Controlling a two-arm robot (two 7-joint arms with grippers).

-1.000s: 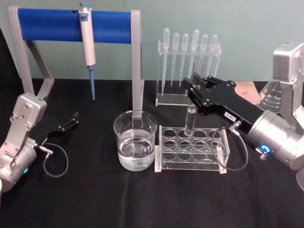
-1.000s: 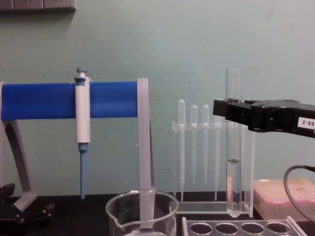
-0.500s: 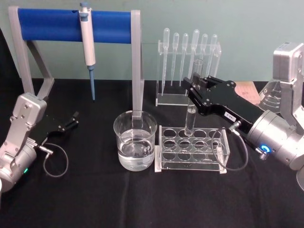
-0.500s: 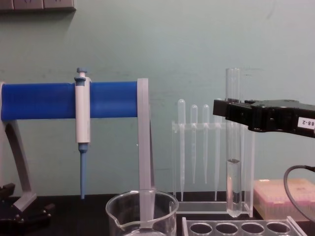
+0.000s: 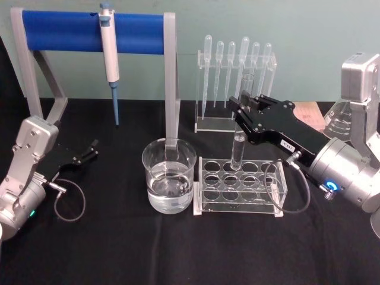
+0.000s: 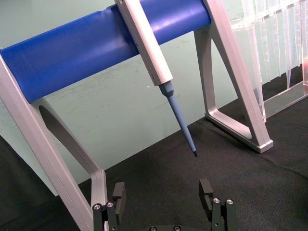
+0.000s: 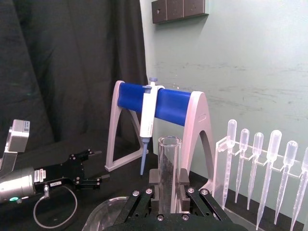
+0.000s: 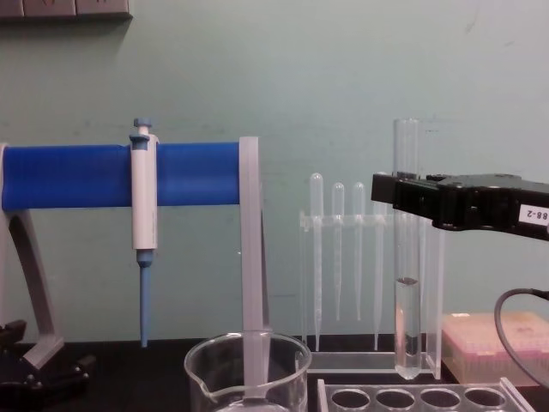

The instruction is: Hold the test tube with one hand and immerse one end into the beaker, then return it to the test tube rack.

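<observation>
We log no movement over the last second: the right gripper (image 5: 242,113) has its jaws clamped on the test tube (image 5: 238,145), which hangs below them just above the test tube rack (image 5: 237,185) (the beaker (image 5: 169,177) stands beside it). We judge this a pause. Left gripper (image 5: 90,151) parked, jaws wide.

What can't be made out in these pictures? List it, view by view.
- Chest view: the bottom edge cuts off the beaker and the test tube rack, so the beaker's water level is lost.
- Right wrist view: the right gripper hides the lower half of the test tube.
- Head view: the conical flask sits partly behind the right arm; its markings are too small to read.
- Chest view: the right edge cuts the gripper's label.
</observation>
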